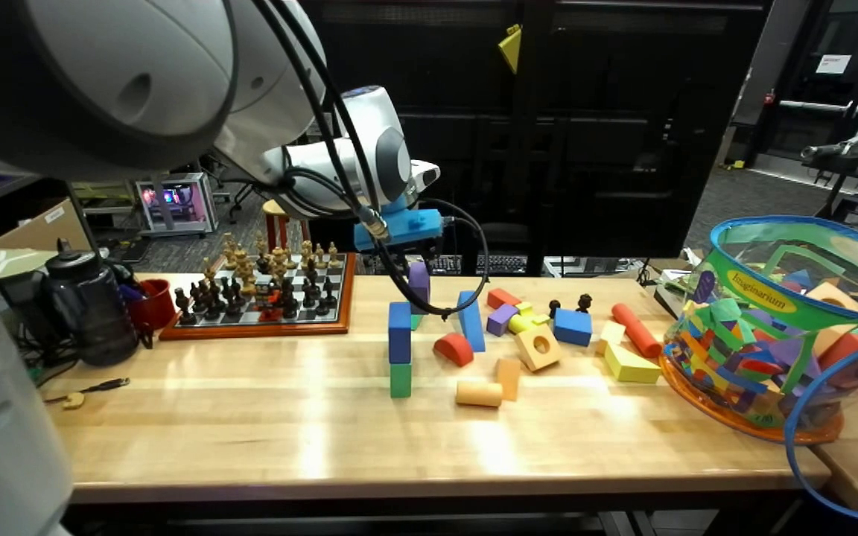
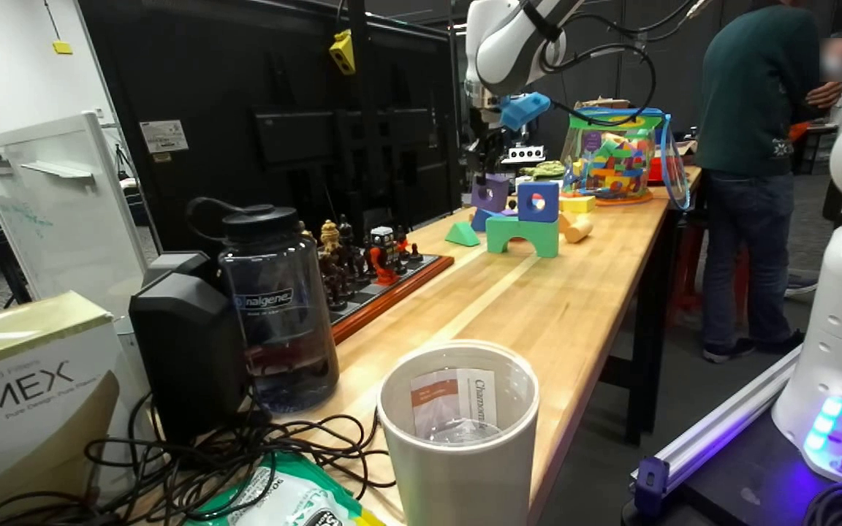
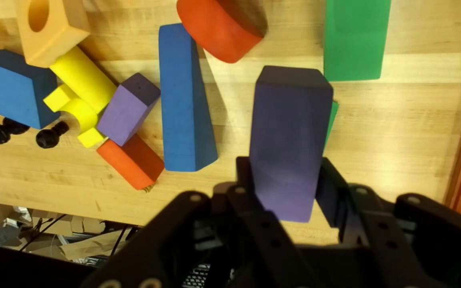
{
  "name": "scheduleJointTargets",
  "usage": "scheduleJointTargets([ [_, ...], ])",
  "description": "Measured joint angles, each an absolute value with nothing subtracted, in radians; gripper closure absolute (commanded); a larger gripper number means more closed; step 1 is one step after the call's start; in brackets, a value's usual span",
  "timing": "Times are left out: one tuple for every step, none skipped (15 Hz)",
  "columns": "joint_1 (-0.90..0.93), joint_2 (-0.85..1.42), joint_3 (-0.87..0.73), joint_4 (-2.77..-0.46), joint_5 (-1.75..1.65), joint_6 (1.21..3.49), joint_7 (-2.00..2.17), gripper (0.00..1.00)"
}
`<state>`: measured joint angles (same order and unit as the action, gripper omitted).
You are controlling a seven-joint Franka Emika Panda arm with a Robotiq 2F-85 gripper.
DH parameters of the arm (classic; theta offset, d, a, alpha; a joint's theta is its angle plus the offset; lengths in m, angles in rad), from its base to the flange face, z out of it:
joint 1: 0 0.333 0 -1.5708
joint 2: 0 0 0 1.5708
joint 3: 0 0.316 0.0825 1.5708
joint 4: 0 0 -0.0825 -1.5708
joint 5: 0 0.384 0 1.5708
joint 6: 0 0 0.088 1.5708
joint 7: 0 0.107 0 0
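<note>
Gripper (image 3: 284, 180): its jaws pinch the purple block (image 3: 290, 120) from two sides.
Purple block: up over the counter (image 1: 250, 424), close to the long edge by the big black panel (image 1: 585, 149).
Block tower (image 1: 399, 357): a blue block (image 1: 399, 331) sits on a green arch (image 2: 520, 229), farther in from that edge.
Chess board (image 1: 310, 326): along that same edge.
Block tub (image 1: 764, 298): by a short edge, holding many bright blocks (image 1: 734, 372).

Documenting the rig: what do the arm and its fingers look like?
White and grey arm with smooth rounded links and black cables, one looping near its end, where a bright blue fitting sits. Black, jointed fingers with round pale fasteners. White base with glowing cyan lights.
</note>
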<state>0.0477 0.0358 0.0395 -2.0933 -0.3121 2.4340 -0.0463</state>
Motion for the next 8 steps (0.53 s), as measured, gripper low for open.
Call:
scheduleJointTargets([
  [0.049, 0.027, 0.044, -2.102, -0.32, 2.434, -0.037, 0.84],
  [0.05, 0.018, 0.047, -2.11, -0.323, 2.434, -0.029, 0.84],
  [0.051, 0.008, 0.049, -2.116, -0.323, 2.435, -0.026, 0.84],
  [0.051, -0.004, 0.052, -2.121, -0.323, 2.435, -0.023, 0.84],
  [0.051, -0.017, 0.055, -2.127, -0.323, 2.435, -0.02, 0.84],
  [0.051, -0.031, 0.057, -2.133, -0.323, 2.435, -0.017, 0.84],
  [0.051, -0.045, 0.059, -2.139, -0.323, 2.435, -0.013, 0.84],
  [0.051, -0.058, 0.061, -2.145, -0.323, 2.435, -0.011, 0.84],
])
